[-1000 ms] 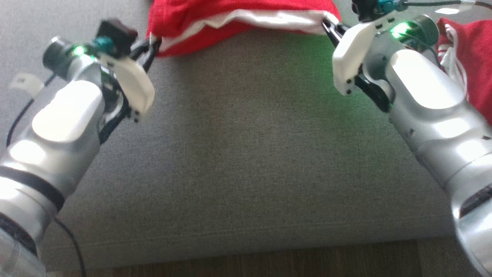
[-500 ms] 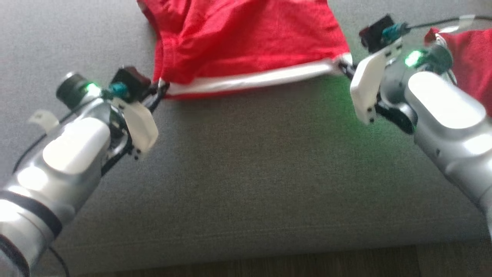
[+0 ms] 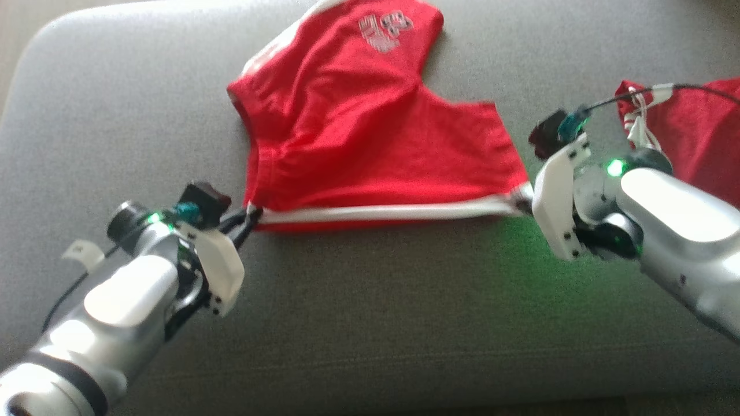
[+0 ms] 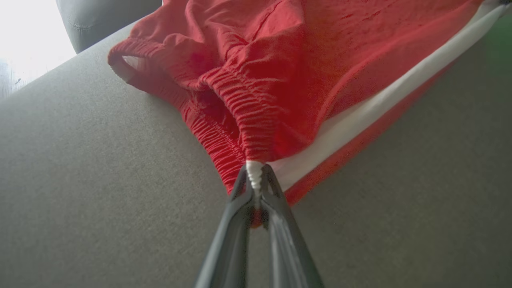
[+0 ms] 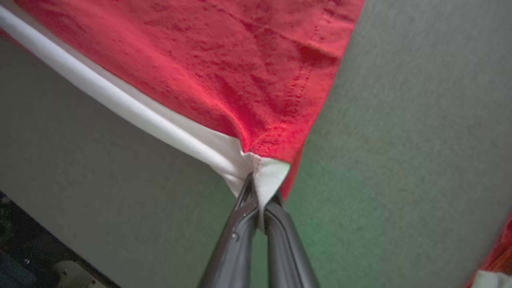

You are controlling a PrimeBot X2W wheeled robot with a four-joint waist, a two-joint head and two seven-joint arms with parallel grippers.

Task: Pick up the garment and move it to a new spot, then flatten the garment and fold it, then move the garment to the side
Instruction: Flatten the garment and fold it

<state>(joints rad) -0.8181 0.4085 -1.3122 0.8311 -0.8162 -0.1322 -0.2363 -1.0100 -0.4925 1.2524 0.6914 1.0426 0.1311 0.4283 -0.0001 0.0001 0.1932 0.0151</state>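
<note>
The red shorts [image 3: 358, 133] lie spread on a grey cushion [image 3: 376, 323], roughly at its middle and towards the far side. The near edge is stretched between the two arms.

The left end effector [image 3: 245, 218] is pinched tight on the corner where the gathered waistband [image 4: 240, 108] meets the white stripe [image 3: 381, 212]. A bit of white cloth is bunched between its fingers in the left wrist view. The right end effector [image 3: 523, 202] is clamped in the same way on the other end of that stripe, at the leg hem [image 5: 320, 72] corner. The stripe runs nearly straight and taut between the two grips.

The far leg, with its pale printed mark [image 3: 386, 24], rests flat on the cushion. The cloth near the waistband is rumpled and doubled over. Whether the near edge touches the cushion or hangs just above it is hard to tell.

A second red garment [image 3: 694, 144] lies at the right edge, well apart from the shorts.

As a judgement, the pick-up and move look done or close to done, and the work now is flattening. One side is pulled straight, but the waistband area needs smoothing. The fold is not yet made, since the shorts lie open in a single spread. Moving them to the side remains after that.
</note>
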